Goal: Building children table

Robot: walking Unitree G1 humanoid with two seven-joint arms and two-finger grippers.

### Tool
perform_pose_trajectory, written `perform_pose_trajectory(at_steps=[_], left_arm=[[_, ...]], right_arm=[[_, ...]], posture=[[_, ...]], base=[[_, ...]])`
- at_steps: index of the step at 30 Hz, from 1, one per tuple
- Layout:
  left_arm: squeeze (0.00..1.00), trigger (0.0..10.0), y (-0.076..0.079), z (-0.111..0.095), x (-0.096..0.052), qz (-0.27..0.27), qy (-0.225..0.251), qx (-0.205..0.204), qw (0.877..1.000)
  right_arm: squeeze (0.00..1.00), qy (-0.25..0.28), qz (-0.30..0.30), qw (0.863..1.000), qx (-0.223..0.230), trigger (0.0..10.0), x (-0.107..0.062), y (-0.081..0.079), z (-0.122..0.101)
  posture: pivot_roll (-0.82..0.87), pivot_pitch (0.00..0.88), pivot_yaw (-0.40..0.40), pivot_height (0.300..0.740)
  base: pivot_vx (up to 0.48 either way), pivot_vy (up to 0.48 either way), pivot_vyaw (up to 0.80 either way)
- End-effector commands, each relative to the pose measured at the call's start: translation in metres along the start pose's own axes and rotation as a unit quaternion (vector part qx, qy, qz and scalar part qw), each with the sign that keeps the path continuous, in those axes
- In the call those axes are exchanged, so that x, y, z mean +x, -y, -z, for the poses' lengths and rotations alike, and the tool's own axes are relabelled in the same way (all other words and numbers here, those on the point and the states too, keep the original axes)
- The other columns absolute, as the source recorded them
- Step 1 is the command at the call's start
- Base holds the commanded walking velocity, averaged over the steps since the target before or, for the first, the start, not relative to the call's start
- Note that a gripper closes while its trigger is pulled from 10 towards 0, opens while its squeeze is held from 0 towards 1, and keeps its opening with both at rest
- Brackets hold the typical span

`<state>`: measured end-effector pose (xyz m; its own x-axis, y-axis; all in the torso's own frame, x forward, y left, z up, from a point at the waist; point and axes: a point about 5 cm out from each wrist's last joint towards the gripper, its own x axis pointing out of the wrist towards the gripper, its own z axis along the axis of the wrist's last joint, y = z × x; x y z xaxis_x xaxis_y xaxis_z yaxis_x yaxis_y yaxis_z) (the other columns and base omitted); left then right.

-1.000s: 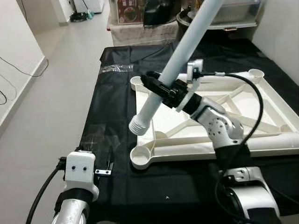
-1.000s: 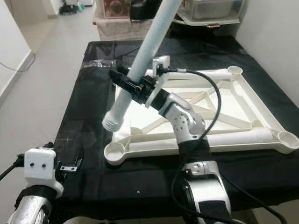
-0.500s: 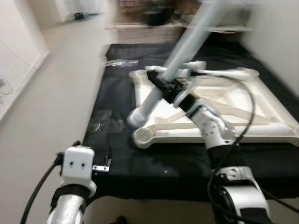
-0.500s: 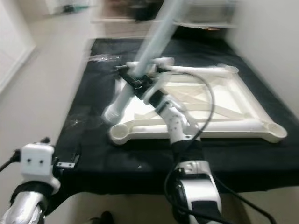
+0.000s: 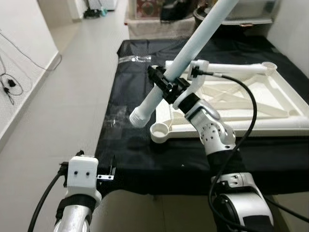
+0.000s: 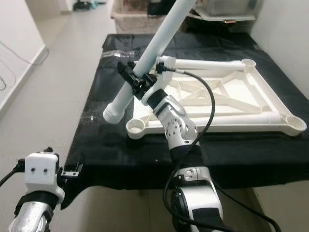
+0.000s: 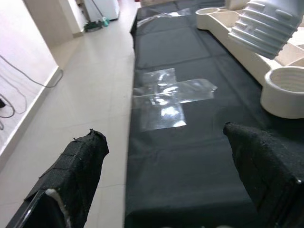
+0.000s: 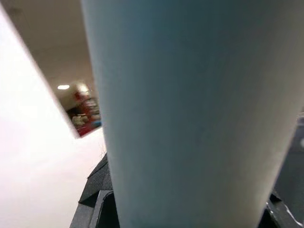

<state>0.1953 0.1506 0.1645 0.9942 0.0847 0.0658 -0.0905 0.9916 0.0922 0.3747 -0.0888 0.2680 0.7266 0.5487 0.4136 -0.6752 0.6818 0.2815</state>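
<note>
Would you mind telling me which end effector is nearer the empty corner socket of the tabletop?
The right end effector, gripping the white leg just above the corner socket. The left end effector hangs open off the black mat.

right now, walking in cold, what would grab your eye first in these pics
The long pale table leg, clamped at a slant in the right gripper, its threaded end hanging over the black cloth just short of a corner socket. Behind it lies the white tabletop frame, upside down, ribs showing. The left gripper hovers open near the cloth's edge, short of some strips of clear tape.
</note>
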Motion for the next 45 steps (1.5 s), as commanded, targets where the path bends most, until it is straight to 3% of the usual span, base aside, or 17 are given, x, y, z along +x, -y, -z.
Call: perform_pose_trajectory(at_steps=[1,6,12,16,17,18,22,23,26,29,38,40,45], left_arm=[[0.0,10.0,0.001,0.003,0.0,0.001,-0.007,0.003,1.0],[0.0,10.0,0.002,0.001,-0.002,0.001,-0.006,0.003,1.0],[0.0,10.0,0.002,0.0,-0.005,0.005,-0.009,0.001,1.0],[0.0,10.0,0.002,0.0,-0.008,0.008,-0.011,-0.002,1.0],[0.0,10.0,0.004,-0.003,-0.009,0.011,-0.011,-0.007,1.0],[0.0,10.0,0.006,-0.004,-0.01,0.015,-0.011,-0.009,1.0],[0.0,10.0,0.008,-0.004,-0.01,0.019,-0.012,-0.011,1.0],[0.0,10.0,0.01,-0.007,-0.014,0.022,-0.013,-0.014,1.0],[0.0,10.0,0.011,-0.008,-0.017,0.023,-0.016,-0.016,0.999],[0.0,10.0,0.012,-0.01,-0.019,0.022,-0.02,-0.019,0.999],[0.0,10.0,0.017,-0.012,-0.026,0.021,-0.026,-0.024,0.999],[0.0,10.0,0.017,-0.012,-0.028,0.02,-0.03,-0.025,0.999],[0.0,10.0,0.016,-0.011,-0.028,0.019,-0.033,-0.026,0.999]], right_arm=[[0.0,0.007,0.017,1.0,-0.022,10.0,0.003,0.002,-0.002],[0.0,0.014,0.036,0.997,-0.062,10.0,0.006,0.008,-0.009],[0.0,-0.021,-0.02,0.996,-0.088,10.0,0.006,0.019,-0.018],[0.0,-0.043,-0.067,0.993,-0.089,10.0,0.006,0.02,-0.023],[0.0,-0.058,-0.129,0.987,-0.071,10.0,0.011,0.014,-0.026],[0.0,-0.059,-0.148,0.985,-0.061,10.0,0.018,0.009,-0.028],[0.0,-0.056,-0.16,0.984,-0.054,10.0,0.024,0.005,-0.03],[0.0,-0.054,-0.212,0.975,-0.036,10.0,0.034,-0.008,-0.035],[0.0,-0.061,-0.258,0.964,-0.022,10.0,0.04,-0.018,-0.036],[0.0,-0.1,-0.28,0.954,-0.04,10.0,0.043,-0.023,-0.023],[0.0,-0.173,-0.323,0.929,-0.055,10.0,0.031,-0.017,-0.002],[0.0,-0.181,-0.337,0.922,-0.052,10.0,0.026,-0.013,-0.005],[0.0,-0.155,-0.346,0.924,-0.041,10.0,0.03,-0.011,-0.025]], posture=[[-0.01,0.148,-0.002,0.74],[0.0,0.16,-0.002,0.74],[0.0,0.19,0.005,0.74],[0.0,0.205,0.008,0.74],[0.01,0.217,0.009,0.74],[0.01,0.234,0.01,0.74],[0.01,0.234,0.01,0.74],[0.02,0.259,0.008,0.74],[0.03,0.271,0.005,0.74],[0.03,0.283,-0.001,0.74],[0.03,0.317,-0.009,0.74],[0.03,0.321,-0.008,0.74],[0.03,0.317,-0.006,0.74]], base=[[0.0,0.0,0.0],[0.0,0.0,0.0],[0.0,0.0,0.0],[0.0,0.0,0.0],[0.0,0.0,0.0],[0.0,0.0,0.0],[0.0,0.0,0.0],[0.0,0.0,0.0],[0.0,0.0,0.0],[0.0,0.0,0.0],[0.0,0.0,0.0],[0.0,0.0,0.0],[0.0,0.0,0.0]])
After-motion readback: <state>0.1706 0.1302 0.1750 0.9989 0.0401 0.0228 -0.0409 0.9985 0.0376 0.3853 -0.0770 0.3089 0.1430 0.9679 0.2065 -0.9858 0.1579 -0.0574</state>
